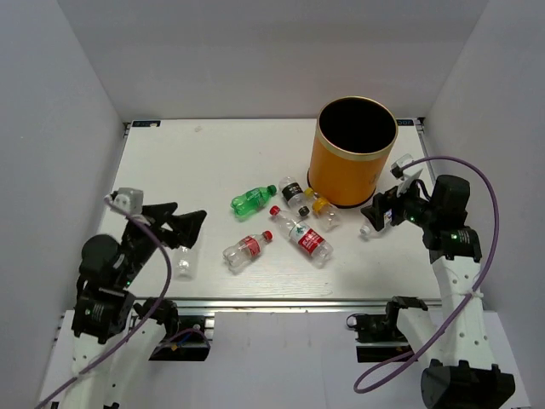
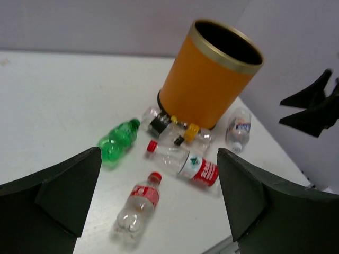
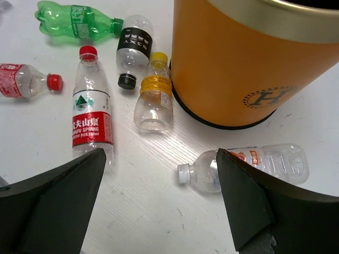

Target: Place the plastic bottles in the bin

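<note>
- Gaping wide, nothing held: L gripper [image 1: 187, 227]; clear bottle [image 1: 183, 261] lying just beside.
- Same for R gripper [image 1: 375, 211]; white-cap bottle [image 3: 249, 166] lying near tips.
- Further out: green bottle [image 1: 252, 199], red-cap bottles [image 1: 247, 249], black-label bottle [image 3: 133, 45], yellow-cap bottle [image 3: 153, 100], all lying flat.
- Farthest: bin [image 1: 349, 166] upright, last two bottles near base.

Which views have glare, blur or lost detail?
Top external: even, soft light with faint shadows; the bin interior reads pure black. Left wrist: slightly soft overall, with its own fingers dark and featureless along the bottom of the frame. Right wrist: the sharpest view, the print on the red-labelled bottle is legible, and there is no bright sheen on the table near the bin's base.
</note>
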### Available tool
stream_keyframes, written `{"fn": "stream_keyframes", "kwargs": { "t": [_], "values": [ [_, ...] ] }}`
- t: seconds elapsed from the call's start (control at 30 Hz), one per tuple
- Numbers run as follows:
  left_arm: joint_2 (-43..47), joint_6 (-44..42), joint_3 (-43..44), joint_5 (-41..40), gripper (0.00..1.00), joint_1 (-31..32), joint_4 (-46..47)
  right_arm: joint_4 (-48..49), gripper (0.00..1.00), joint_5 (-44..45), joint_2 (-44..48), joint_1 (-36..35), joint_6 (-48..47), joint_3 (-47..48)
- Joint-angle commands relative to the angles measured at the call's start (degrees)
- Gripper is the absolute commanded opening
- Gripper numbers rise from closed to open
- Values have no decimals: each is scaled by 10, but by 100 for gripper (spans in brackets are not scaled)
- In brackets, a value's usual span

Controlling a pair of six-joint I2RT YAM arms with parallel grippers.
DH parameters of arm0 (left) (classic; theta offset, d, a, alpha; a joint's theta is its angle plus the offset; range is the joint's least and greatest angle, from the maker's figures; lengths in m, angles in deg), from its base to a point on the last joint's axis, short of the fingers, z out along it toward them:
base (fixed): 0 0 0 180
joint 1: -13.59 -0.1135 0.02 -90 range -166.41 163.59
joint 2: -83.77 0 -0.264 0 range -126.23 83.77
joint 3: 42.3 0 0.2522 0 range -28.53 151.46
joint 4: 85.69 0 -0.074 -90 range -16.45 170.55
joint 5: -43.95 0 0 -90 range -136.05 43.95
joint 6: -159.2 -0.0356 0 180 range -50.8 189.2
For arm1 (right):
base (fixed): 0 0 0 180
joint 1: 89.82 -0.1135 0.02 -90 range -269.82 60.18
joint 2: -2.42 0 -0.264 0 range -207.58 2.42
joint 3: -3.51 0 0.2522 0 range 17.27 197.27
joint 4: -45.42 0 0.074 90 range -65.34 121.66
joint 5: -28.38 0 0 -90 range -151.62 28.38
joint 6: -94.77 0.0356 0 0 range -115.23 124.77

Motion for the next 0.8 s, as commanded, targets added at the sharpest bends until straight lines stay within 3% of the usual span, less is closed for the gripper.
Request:
{"fn": "stream_keyframes", "kwargs": {
  "t": [0.0, 0.17, 0.33, 0.43, 0.47, 0.5, 0.53, 0.57, 0.6, 0.63, 0.67, 0.7, 0.77],
  "values": [
    [-58, 0, -13, 39, 100, -6, -38, -17, 90, -17, 18, 0, -22, -5],
    [-127, -45, -8, 45, 100, -6, -43, -3, 90, 3, 37, -1, -25, -25],
    [-198, -58, -2, -13, 98, 0, -53, 0, 90, 6, 9, -3, -10, -14],
    [-231, -65, 27, -50, 77, 0, -78, -1, 90, 9, 18, -2, -3, -13],
    [-246, -72, 41, -82, 61, 0, -87, -6, 86, -1, 18, -3, -16, -20],
    [-254, -63, 42, -100, 47, 0, -96, -6, 70, -5, 20, -3, -16, -21],
    [-262, -50, 47, -123, 35, 0, -116, -6, 23, -5, 19, -3, -20, -27],
    [-271, -39, 47, -166, 28, 0, -125, -9, 12, -7, 17, -4, -21, -28],
    [-282, -31, 47, -184, 27, 0, -134, -13, 8, -7, 15, -3, -23, -27],
    [-308, -10, 47, -204, 33, 0, -144, -24, 10, -2, 9, -4, -25, -21],
    [-323, 1, 47, -239, 44, 0, -160, -27, 40, 5, 7, -4, -24, -16],
    [-338, 1, 47, -245, 57, 0, -160, -28, 60, 21, 4, -5, -24, -15],
    [-384, 1, 47, -246, 70, 0, -160, -21, 80, 31, 2, -7, -20, -19]
  ]
}}
